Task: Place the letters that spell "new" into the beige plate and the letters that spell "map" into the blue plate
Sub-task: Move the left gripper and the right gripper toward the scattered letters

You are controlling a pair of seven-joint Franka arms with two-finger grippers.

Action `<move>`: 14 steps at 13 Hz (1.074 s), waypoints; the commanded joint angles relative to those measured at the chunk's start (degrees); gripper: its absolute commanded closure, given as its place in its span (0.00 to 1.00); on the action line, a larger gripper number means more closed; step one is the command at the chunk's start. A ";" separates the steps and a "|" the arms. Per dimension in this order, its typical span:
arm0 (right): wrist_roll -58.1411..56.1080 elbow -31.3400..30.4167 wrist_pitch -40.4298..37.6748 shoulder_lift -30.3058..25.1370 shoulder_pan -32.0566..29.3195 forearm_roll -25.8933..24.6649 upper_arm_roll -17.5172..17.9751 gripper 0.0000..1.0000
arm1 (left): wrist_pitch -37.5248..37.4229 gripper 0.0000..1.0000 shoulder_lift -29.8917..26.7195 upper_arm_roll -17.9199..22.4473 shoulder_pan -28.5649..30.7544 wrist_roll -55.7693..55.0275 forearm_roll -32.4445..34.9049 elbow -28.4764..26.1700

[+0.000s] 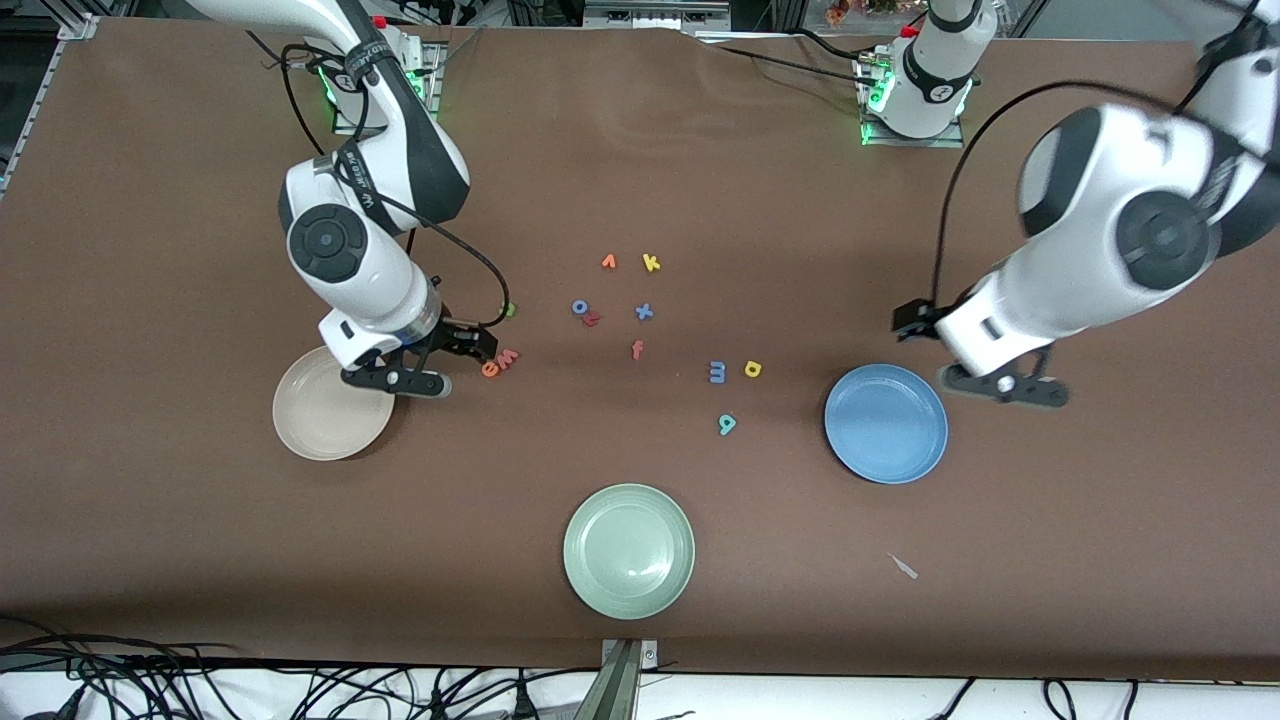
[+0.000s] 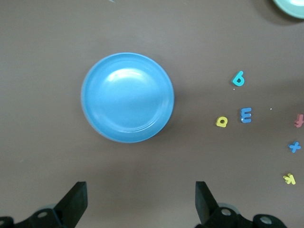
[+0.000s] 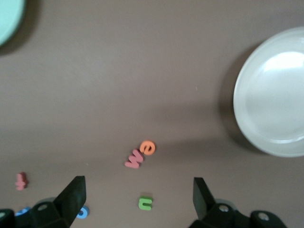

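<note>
Right claw (image 1: pixel 418 368) spread, hovering between beige plate (image 1: pixel 331 404) and e (image 1: pixel 490 369) / w (image 1: pixel 508 357), n (image 3: pixel 145 203) near: likely lining up first pick. Left claw (image 1: pixel 1005 385) spread beside blue plate (image 1: pixel 886 423); m (image 1: pixel 717 372), p (image 1: pixel 753 369), a (image 1: pixel 727 425) on surface close by. Both plates empty.

Pale green plate (image 1: pixel 628 550) nearest the camera; spare letters (image 1: pixel 636 349) mid-table.

This is a robotics lab, set up for recording rather than for living or cooking. Two white robot arms are bolted on metal base plates with green status lights (image 1: pixel 870 100) along one edge of a counter (image 1: pixel 150 560) covered in plain brown sheet. Aluminium framing (image 1: pixel 625 675) stands at the counter's nearer edge, and loose black cables (image 1: pixel 120 680) lie tangled along the floor below it. Cables also run along each arm.
</note>
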 commanded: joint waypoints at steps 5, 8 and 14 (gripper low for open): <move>8.40 -17.55 18.04 -3.36 -0.21 0.68 3.46 0.00 | 9.06 0.00 13.46 0.19 -9.12 -6.57 -2.29 3.21; 10.76 -19.92 21.84 -1.95 -0.12 0.68 4.09 0.00 | 15.38 0.00 18.38 0.19 -13.53 -10.19 -2.73 2.68; 13.05 -20.54 26.58 1.74 1.45 0.50 5.05 0.01 | 25.50 0.04 23.49 0.10 -17.40 -10.11 -11.61 1.98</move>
